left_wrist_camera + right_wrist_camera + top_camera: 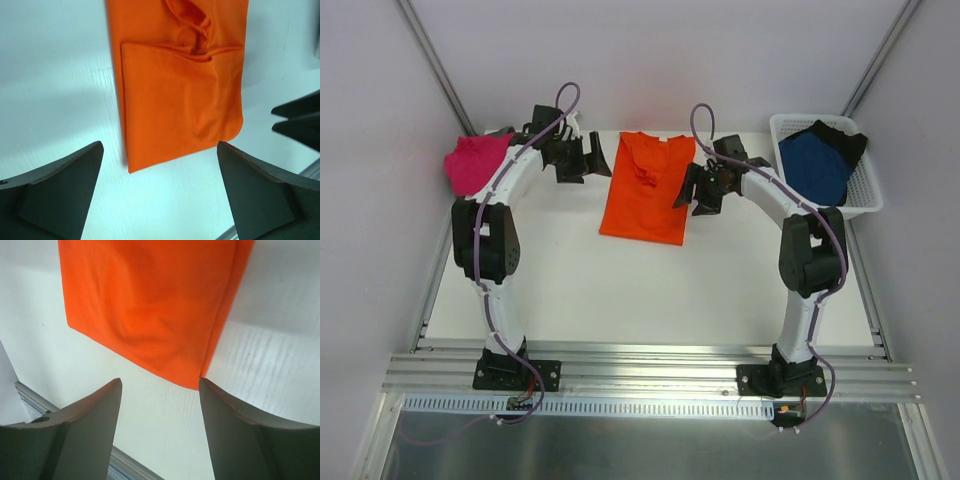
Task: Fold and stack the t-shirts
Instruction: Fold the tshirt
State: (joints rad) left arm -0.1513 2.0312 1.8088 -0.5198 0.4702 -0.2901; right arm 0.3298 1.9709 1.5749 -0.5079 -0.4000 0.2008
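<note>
Orange t-shirt (645,190) lies folded, a soft creased rectangle; left jaws and right jaws stand open.

Overhead light: was bright and even from above; the flat white tabletop (620,290) looked nearly washed out.
Shadows: were soft and faint on that tabletop.
Left wrist focus: the bright orange cloth t-shirt (180,95) was sharp, with its left edge smeared; the left gripper's black plastic fingers (55,195) were blurred.
Right wrist focus: the right gripper's fingers (75,435) were soft and grey-lit; the table dimmed toward the lower left.
</note>
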